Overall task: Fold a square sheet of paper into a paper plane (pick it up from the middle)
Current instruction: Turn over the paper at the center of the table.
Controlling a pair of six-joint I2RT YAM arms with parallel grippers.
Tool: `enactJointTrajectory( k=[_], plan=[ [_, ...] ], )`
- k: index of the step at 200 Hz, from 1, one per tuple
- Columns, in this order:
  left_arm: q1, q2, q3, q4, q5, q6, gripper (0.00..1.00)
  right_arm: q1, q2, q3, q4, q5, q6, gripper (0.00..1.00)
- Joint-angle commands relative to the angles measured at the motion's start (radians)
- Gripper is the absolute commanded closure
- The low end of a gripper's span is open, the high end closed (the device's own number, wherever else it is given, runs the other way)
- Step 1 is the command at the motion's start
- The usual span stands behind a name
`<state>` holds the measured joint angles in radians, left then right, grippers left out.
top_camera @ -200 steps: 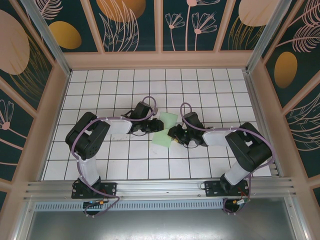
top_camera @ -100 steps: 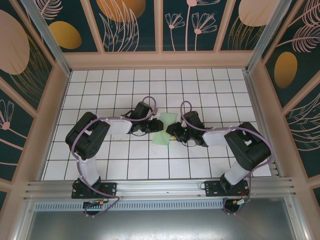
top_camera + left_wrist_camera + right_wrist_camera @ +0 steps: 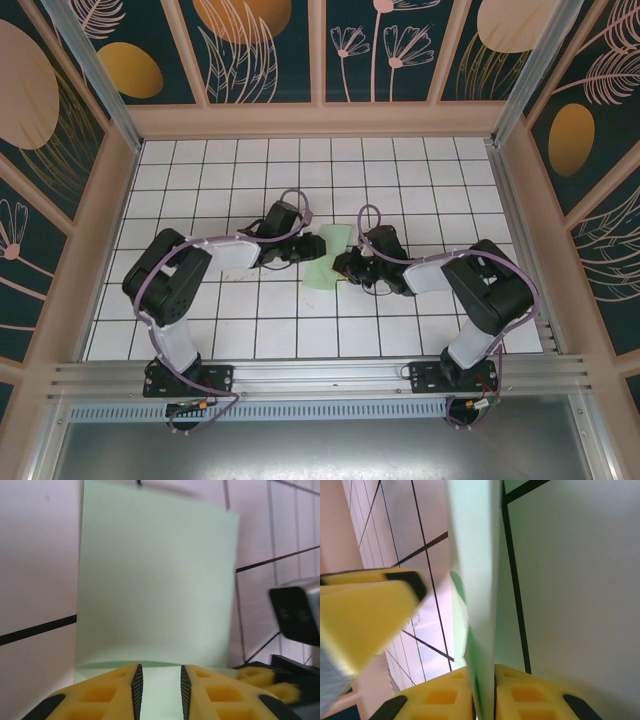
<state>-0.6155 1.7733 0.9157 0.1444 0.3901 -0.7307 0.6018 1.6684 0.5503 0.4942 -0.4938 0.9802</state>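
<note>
Mint-green sheet [image 3: 337,242] sits mid-table [image 3: 250,330] between the two grippers, part folded, with one flap standing on edge. The right gripper [image 3: 484,700] is closing its jaws on that flap's edge. The left gripper [image 3: 159,687] shows a narrow gap between its jaws, tips at the flat layer by the crease; whether they pin it I cannot tell. A fold seems in hand. Next the flap wants carrying over and pressing flat, edges matched. Tiled room lies on all sides, but the grippers crowd each other.

pale mint paper [image 3: 334,242], white tbl [image 3: 250,170] w/ black grid
</note>
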Motion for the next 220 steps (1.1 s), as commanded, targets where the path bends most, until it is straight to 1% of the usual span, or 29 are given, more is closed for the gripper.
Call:
enactJointTrajectory(
  k=[1,18,32,52,65,81,95,105,115,124,132,141,166,186,194,210,220],
  plan=[
    [-0.003,-0.152,-0.039,0.011,-0.102,-0.028,0.69,-0.008,-0.045,0.046,-0.070,0.001,-0.078,0.89],
    [-0.003,-0.268,-0.088,0.007,-0.202,-0.043,0.69,-0.007,-0.096,0.103,-0.217,0.038,-0.148,0.93],
    [0.000,-0.368,-0.128,0.001,-0.285,-0.052,0.69,-0.007,-0.149,0.164,-0.373,0.089,-0.225,0.99],
    [0.001,-0.505,-0.191,-0.011,-0.395,-0.058,0.68,-0.007,-0.211,0.300,-0.695,0.250,-0.335,0.99],
    [0.004,-0.589,-0.234,-0.011,-0.463,-0.065,0.65,-0.003,-0.230,0.406,-0.907,0.391,-0.383,0.98],
    [0.008,-0.688,-0.294,-0.006,-0.545,-0.081,0.63,0.025,-0.202,0.560,-1.188,0.621,-0.417,0.98],
    [0.013,-0.767,-0.348,0.002,-0.613,-0.095,0.59,0.068,-0.122,0.703,-1.467,0.870,-0.371,0.98],
    [0.015,-0.813,-0.384,0.004,-0.657,-0.106,0.57,0.102,-0.054,0.786,-1.637,1.011,-0.314,0.99],
    [0.019,-0.853,-0.412,0.000,-0.697,-0.114,0.57,0.139,0.011,0.848,-1.760,1.096,-0.275,0.99],
    [0.022,-0.885,-0.427,-0.015,-0.728,-0.124,0.56,0.170,0.066,0.894,-1.829,1.136,-0.243,0.99],
    [0.024,-0.913,-0.438,-0.024,-0.751,-0.130,0.56,0.194,0.111,0.926,-1.854,1.143,-0.226,0.97],
    [0.025,-0.944,-0.447,-0.043,-0.782,-0.139,0.55,0.218,0.155,0.953,-1.841,1.120,-0.232,0.95],
    [0.029,-1.023,-0.466,-0.095,-0.848,-0.151,0.54,0.272,0.287,1.022,-1.737,0.995,-0.275,0.93],
    [0.030,-1.067,-0.478,-0.119,-0.856,-0.152,0.54,0.307,0.385,1.098,-1.657,0.905,-0.300,0.91],
    [0.031,-1.078,-0.483,-0.124,-0.851,-0.154,0.54,0.315,0.415,1.121,-1.615,0.854,-0.319,0.89],
    [0.031,-1.086,-0.486,-0.134,-0.838,-0.158,0.54,0.319,0.453,1.137,-1.499,0.702,-0.354,0.85],
    [0.033,-1.084,-0.485,-0.140,-0.827,-0.159,0.54,0.318,0.448,1.125,-1.410,0.610,-0.362,0.78]
  ],
)
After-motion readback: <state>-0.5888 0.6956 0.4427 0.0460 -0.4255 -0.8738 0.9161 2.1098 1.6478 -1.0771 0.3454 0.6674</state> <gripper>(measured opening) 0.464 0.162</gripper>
